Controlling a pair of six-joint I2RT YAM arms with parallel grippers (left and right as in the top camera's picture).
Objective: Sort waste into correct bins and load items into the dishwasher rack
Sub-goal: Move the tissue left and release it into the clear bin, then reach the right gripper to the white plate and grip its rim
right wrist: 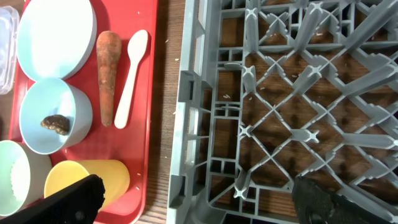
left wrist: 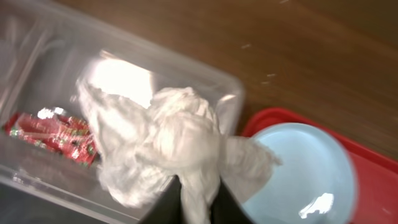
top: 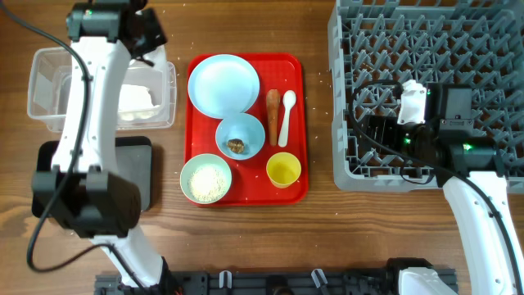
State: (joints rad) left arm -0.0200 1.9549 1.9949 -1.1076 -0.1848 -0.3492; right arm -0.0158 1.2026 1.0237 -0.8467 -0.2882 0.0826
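Note:
My left gripper (left wrist: 198,190) is shut on the crumpled white napkin (left wrist: 168,140) and holds it over the far corner of the clear tub (left wrist: 37,180). The red-and-white wrapper (left wrist: 53,134) lies in that tub. In the overhead view the left gripper (top: 146,37) is at the tub's (top: 49,78) far right. My right gripper (right wrist: 199,208) is open and empty over the left edge of the grey rack (right wrist: 273,118). On the red tray (top: 295,70) are the plate (top: 223,83), carrot stick (top: 273,115), spoon (top: 286,115), bowl with brown lump (top: 240,137), bowl with rice (top: 205,179) and yellow cup (top: 283,170).
The black tray (top: 135,168) lies in front of the clear tub, partly under my left arm. The rack (top: 434,49) fills the right side of the table, with my right gripper (top: 364,131) at its left edge. Bare wood lies between the red tray and the rack.

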